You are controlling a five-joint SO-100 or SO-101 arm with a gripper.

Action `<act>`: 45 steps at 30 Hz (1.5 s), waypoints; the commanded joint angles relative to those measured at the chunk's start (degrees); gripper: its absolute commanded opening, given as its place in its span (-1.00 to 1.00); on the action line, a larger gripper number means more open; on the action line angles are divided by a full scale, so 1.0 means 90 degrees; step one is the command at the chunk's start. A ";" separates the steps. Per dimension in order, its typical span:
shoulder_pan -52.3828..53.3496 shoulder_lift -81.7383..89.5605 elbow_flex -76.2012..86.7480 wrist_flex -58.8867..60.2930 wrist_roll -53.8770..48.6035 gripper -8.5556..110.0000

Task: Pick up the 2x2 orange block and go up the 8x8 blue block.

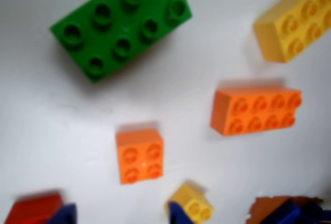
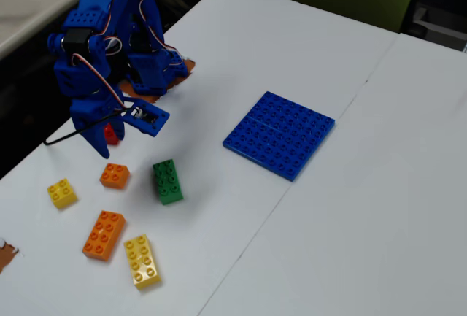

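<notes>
The blue two-finger pincer hangs released, its jaws apart and holding nothing. Just ahead of its fingertips in the wrist view, the small square orange plastic four-stud brick sits flat on the white table, studs up; being square, it has no long axis. The large flat blue studded baseplate lies well apart to the pincer's right in the fixed view.

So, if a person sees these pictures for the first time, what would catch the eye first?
Probably the large blue baseplate, alone in the middle of the white table in the fixed view. Next, the blue robot arm at the upper left, bent over a cluster of bricks. In the wrist view, the small orange brick lies near the centre, below a big green brick.
</notes>
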 commanded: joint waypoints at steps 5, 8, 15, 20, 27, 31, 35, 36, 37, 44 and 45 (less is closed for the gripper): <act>0.0166 -0.0332 -0.0293 -0.0869 -0.0244 -0.33; 0.0195 -0.0508 -0.0293 -0.1074 -0.0215 -0.32; 0.0283 -0.1064 -0.0293 -0.1436 -0.0186 -0.31; 0.0254 -0.1543 -0.0273 -0.1650 -0.0156 -0.30; 0.0205 -0.1963 -0.0283 -0.1836 -0.0088 -0.28; 0.0205 -0.2119 -0.0283 -0.1914 -0.0068 -0.28; 0.0205 -0.2178 -0.0283 -0.1924 -0.0068 -0.28; 0.0205 -0.2178 -0.0283 -0.1924 -0.0068 -0.28; 0.0215 -0.2178 -0.0283 -0.1924 -0.0068 -0.29; 0.0146 -0.2070 -0.0215 -0.1865 0.0244 -0.77; 0.0137 -0.2021 -0.0186 -0.1855 0.0273 -0.84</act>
